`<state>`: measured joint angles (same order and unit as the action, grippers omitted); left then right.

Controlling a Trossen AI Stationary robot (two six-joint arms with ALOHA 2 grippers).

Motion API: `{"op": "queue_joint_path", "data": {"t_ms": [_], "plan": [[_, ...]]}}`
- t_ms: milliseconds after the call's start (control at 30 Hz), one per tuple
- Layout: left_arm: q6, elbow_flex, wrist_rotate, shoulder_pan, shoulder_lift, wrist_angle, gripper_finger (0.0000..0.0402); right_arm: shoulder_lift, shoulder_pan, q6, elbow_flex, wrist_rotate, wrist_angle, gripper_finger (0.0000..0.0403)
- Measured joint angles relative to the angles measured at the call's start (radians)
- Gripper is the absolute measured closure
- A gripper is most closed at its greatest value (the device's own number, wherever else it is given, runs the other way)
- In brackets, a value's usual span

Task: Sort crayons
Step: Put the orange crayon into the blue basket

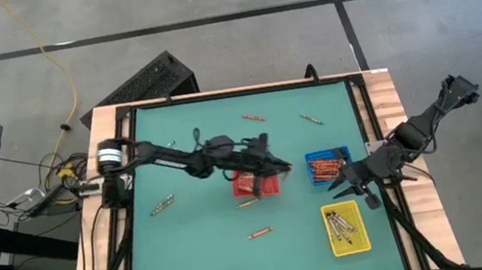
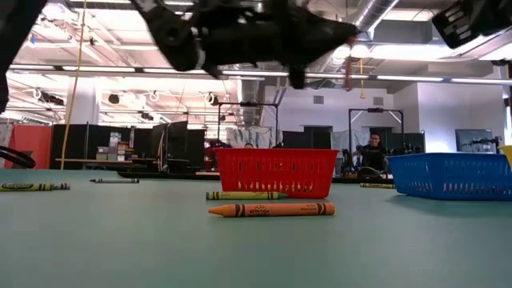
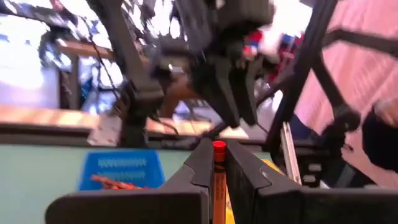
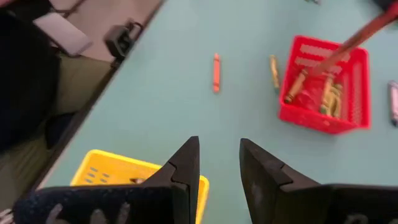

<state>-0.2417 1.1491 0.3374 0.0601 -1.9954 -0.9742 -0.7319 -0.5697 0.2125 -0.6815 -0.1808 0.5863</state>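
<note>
The held crayon (image 3: 218, 171), orange-red, sits clamped between my left gripper's (image 3: 216, 180) two fingers, its tip standing proud of them. In the high view my left gripper (image 1: 278, 167) hangs above the table just past the red tray (image 1: 257, 185), on the side toward the blue tray (image 1: 329, 165), which already holds several orange-red sticks.

Risks, as I judge them:
- The grip looks to be on the crayon's upper end only; a jolt in transit could pivot or slip it, dropping it between trays.
- Release off-centre would bounce it from the blue tray's rim onto the green table (image 1: 198, 234).
- My right gripper (image 1: 352, 183) waits close to the blue tray and the yellow tray (image 1: 346, 229); a careless approach could clip that arm.

My right gripper's jaws stand parted and empty, seen over the yellow tray's corner in the right wrist view.

Crayons not yet sorted lie loose on the table: an orange one (image 2: 271, 210) nearest the low camera, a yellow-green one (image 2: 244, 195) just before the red tray, a greyish one (image 1: 162, 204) well to the left, and two more (image 1: 254, 116) (image 1: 312, 119) near the far edge. The yellow tray holds grey sticks
</note>
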Motion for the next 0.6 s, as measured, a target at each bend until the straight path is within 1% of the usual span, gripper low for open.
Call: {"op": "queue_joint_path", "data": {"t_ms": [133, 267, 400, 500, 600], "plan": [[-0.009, 0.174, 0.049, -0.004, -0.135, 0.065, 0.0393, 0.000, 0.000, 0.043, 0.000, -0.030, 0.055, 0.0295], [-0.028, 0.372, 0.050, -0.003, -0.256, 0.115, 0.0393, 0.000, 0.000, 0.050, 0.000, -0.065, 0.101, 0.0295], [-0.029, 0.557, 0.051, 0.013, -0.372, 0.227, 0.0393, 0.001, 0.000, 0.050, 0.000, -0.080, 0.124, 0.0295], [-0.023, 0.686, 0.046, 0.032, -0.431, 0.313, 0.0393, 0.002, 0.000, 0.052, 0.000, -0.081, 0.137, 0.0295], [-0.004, 0.777, 0.039, 0.047, -0.485, 0.407, 0.0393, 0.002, 0.000, 0.053, 0.000, -0.084, 0.160, 0.0295]]}}
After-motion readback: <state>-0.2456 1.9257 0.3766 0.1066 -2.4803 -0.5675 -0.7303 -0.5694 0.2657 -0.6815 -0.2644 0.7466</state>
